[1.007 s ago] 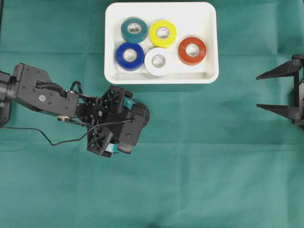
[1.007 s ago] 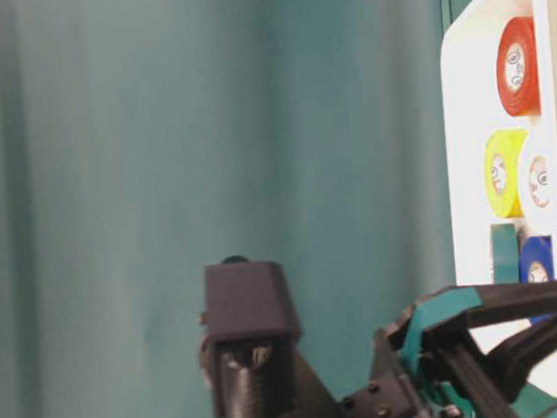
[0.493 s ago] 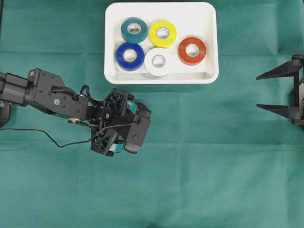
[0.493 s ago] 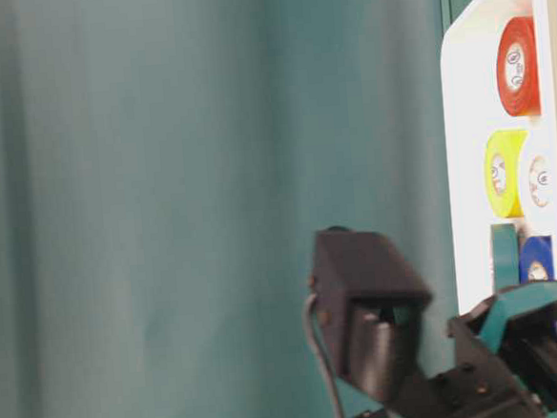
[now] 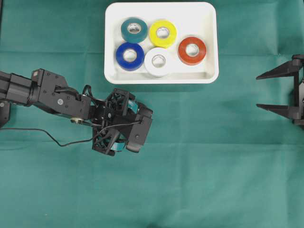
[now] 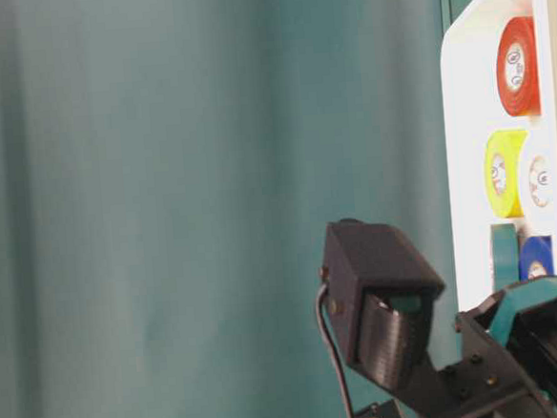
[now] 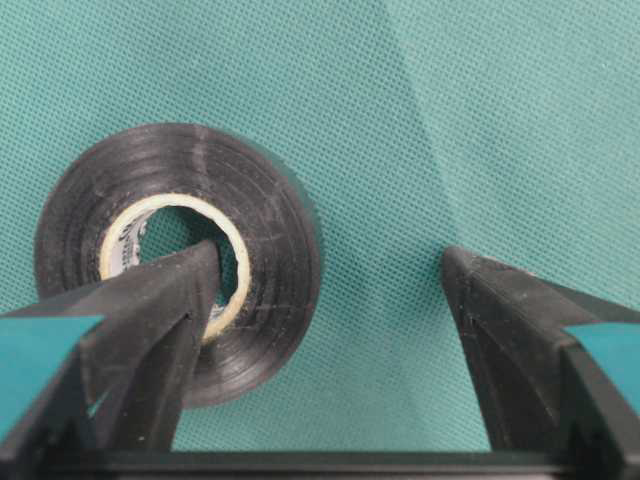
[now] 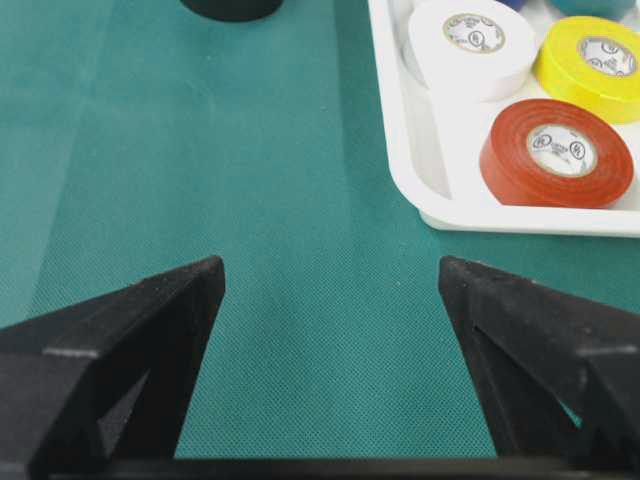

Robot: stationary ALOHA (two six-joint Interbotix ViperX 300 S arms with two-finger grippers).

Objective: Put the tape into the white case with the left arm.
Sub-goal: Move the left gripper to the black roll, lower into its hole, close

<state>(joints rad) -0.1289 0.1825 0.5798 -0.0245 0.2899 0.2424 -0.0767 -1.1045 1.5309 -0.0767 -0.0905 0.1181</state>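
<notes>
A shallow white rectangular plastic case (image 5: 211, 42) with rounded corners is seen at the far middle of the green cloth-covered worktop (image 5: 213, 166). Five rolls are held flat inside the case: a dark teal tape roll (image 5: 134, 30), a yellow tape roll (image 5: 163, 33), a red tape roll (image 5: 192, 51), a blue tape roll (image 5: 130, 56) and a white tape roll (image 5: 158, 61). The white roll is wedged between the blue and red ones and touches the blue and yellow.

A black electrical tape roll (image 7: 262, 235) with a cream core lies flat on the worktop, outside the case, just below its lower left corner; in the overhead view it is hidden under the arm.

The left gripper (image 7: 330, 275), black with teal-blue bands, is lowered over this black roll, near the case's lower left corner. Its jaws stand fairly wide apart. One finger tip is set inside the roll's core hole, the other is on bare cloth outside the roll, clear of it. The roll wall is straddled but not clamped. A thin black cable (image 5: 52, 139) trails from the left arm across the cloth.

The right gripper (image 5: 292, 90), plain black, is seen at the right edge, well apart from the case. Its jaws are spread fully and nothing is held.
</notes>
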